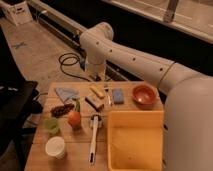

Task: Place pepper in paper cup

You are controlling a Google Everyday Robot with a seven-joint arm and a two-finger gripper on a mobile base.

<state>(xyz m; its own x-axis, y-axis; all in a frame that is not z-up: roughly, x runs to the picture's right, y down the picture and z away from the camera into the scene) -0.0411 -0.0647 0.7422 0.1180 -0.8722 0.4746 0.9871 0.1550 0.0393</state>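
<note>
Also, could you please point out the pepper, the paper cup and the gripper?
pepper (77,104), camera view, middle of its body.
paper cup (56,153), camera view, front wall.
gripper (99,79), camera view, tip, over the far edge of the table (75,152).

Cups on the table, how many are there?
2. The white paper cup sits at the near left corner; the green cup stands just behind it, beside the orange fruit. The pincer hangs over the table's far edge.

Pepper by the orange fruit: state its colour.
Green, seen best in the camera view. The gripper hangs over the table's far edge, apart from the pepper.
</note>
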